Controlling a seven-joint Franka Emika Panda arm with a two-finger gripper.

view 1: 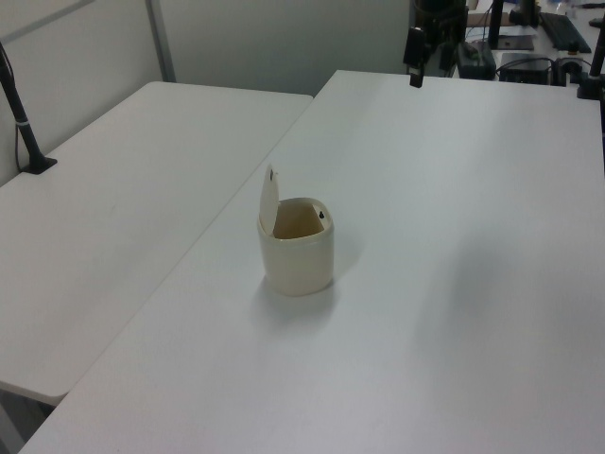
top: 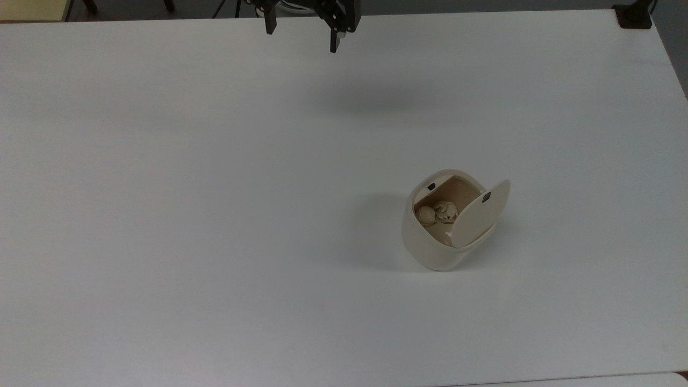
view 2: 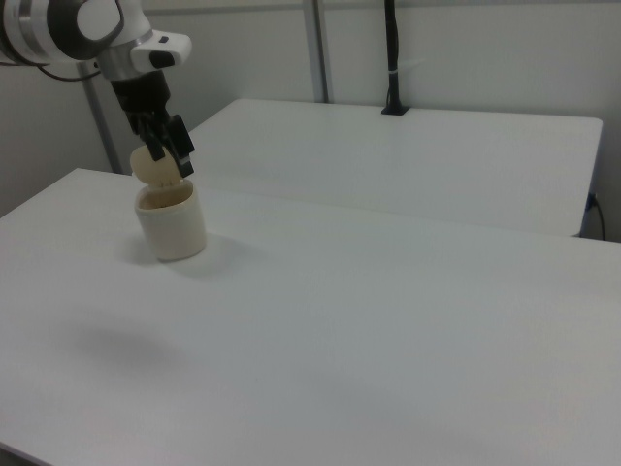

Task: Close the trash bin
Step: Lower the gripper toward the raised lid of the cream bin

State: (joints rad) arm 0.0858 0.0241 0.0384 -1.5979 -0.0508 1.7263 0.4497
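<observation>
The trash bin (top: 430,250) is a small cream-white tub standing on the white table (top: 188,215), right of centre in the top view. Its flat lid (top: 480,215) stands swung up, with a small black square near its top edge. Two crumpled paper balls (top: 436,213) lie in the tan interior. The left view also shows the trash bin (view 1: 299,260) with its lid (view 1: 269,200) upright. My gripper (top: 302,33) hangs open over the far table edge, well apart from the bin, with nothing between its fingers. In the right view the gripper (view 2: 171,155) overlaps the trash bin (view 2: 173,228) in the picture.
A second white table (view 1: 113,218) adjoins along the left view's left, with a black post (view 1: 24,123) clamped on it. A black clamp (top: 634,16) sits at the top view's upper right corner. Desks with equipment (view 1: 529,47) stand beyond the far edge.
</observation>
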